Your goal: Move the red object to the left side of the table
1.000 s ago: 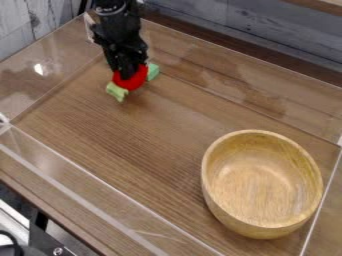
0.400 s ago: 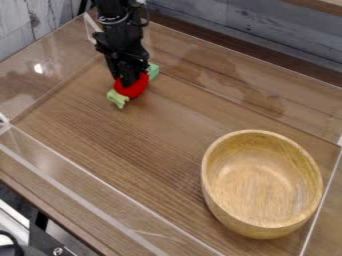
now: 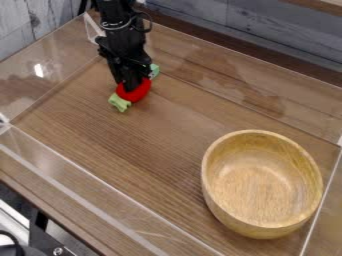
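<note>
Slightly nearer and rightward than a second ago, the gripper (image 3: 130,83) points straight down, its jaws clenched on the red object (image 3: 135,90) at the far left of the table (image 3: 147,160). A green block (image 3: 120,100) lies against it. Acrylic walls (image 3: 30,70) stand near; the wooden bowl (image 3: 262,182) sits well apart, near right.

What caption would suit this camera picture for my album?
Robot's tool shut on a red object at the left of a wooden table, a bowl at the right.
</note>
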### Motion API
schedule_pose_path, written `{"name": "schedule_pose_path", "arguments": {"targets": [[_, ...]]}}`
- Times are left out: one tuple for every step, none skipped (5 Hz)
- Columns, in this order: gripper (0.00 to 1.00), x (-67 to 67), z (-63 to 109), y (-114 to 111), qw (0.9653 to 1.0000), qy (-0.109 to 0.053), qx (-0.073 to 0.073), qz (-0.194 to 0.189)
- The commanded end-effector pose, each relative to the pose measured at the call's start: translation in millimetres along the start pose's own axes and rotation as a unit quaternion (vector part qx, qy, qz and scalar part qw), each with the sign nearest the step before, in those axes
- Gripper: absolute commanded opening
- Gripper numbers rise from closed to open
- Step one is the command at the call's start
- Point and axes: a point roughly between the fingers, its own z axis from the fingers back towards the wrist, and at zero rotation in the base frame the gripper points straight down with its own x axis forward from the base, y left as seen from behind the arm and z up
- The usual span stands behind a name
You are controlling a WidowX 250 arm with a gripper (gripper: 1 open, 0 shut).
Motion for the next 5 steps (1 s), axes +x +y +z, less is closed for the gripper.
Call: {"name": "schedule_pose_path", "arguments": {"targets": [[0.00,6.4,15.2,-9.0,0.9997,-0.018,0.005,-0.013],[0.00,4.8,14.1,-14.7,0.9998,-0.014,0.000,-0.015],[0.00,3.4,13.4,-21.4,0.9998,-0.010,-0.007,-0.017],[0.00,3.1,12.9,-26.9,0.9997,-0.007,-0.013,-0.018],[0.00,2.5,12.6,-32.1,0.9996,-0.004,-0.019,-0.019]]}}
